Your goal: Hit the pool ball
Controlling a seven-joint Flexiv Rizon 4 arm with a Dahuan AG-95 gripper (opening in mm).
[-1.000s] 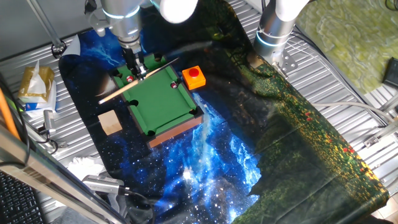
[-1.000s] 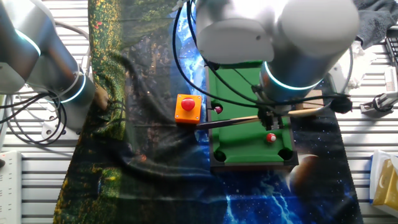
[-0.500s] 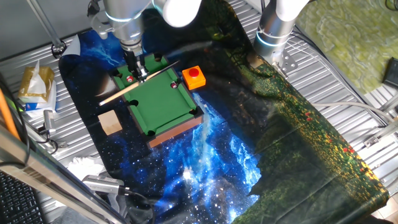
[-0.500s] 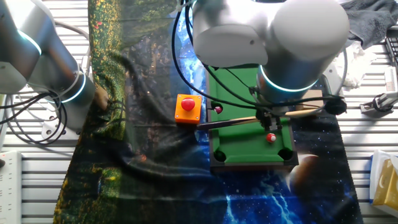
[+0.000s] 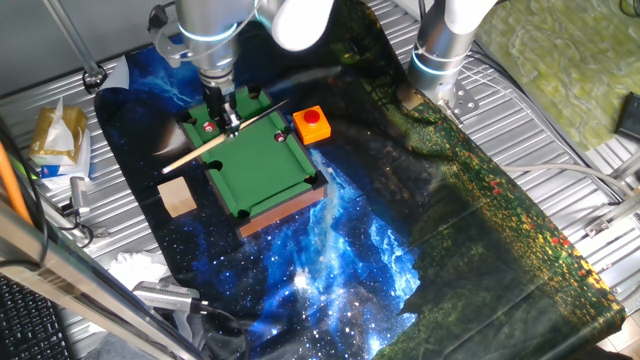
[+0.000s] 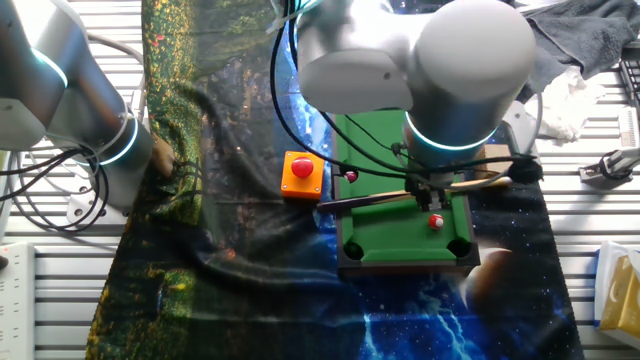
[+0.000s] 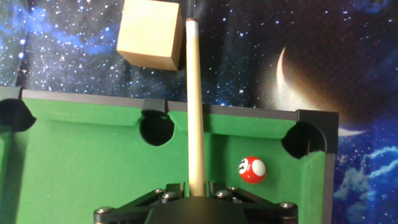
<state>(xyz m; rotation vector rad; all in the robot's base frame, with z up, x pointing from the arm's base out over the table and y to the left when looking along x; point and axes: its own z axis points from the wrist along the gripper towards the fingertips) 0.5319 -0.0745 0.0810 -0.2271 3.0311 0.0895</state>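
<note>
The pool ball [image 7: 252,170], tiny, glossy red with a white spot, lies on the green felt of the miniature pool table [image 5: 262,168] near a corner pocket; it also shows in the fixed views [image 5: 209,127] [image 6: 435,221]. My gripper [image 7: 196,188] is shut on a thin wooden cue stick [image 7: 194,93] that lies across the table [image 6: 400,195]. The gripper [image 5: 227,115] hangs just above the felt, and the ball lies a little to the right of the cue in the hand view, apart from it. A darker maroon ball [image 5: 279,136] lies further along the table.
A red button on an orange box [image 5: 312,122] stands beside the table. A wooden cube [image 7: 151,34] sits on the starry cloth just past the table's rail, close to the cue's end. A second arm's base [image 5: 440,50] stands at the back. A corner pocket [image 7: 300,140] is near the ball.
My gripper and the cue have shifted slightly down toward the table, along with the arm above. The red ball has not moved.
</note>
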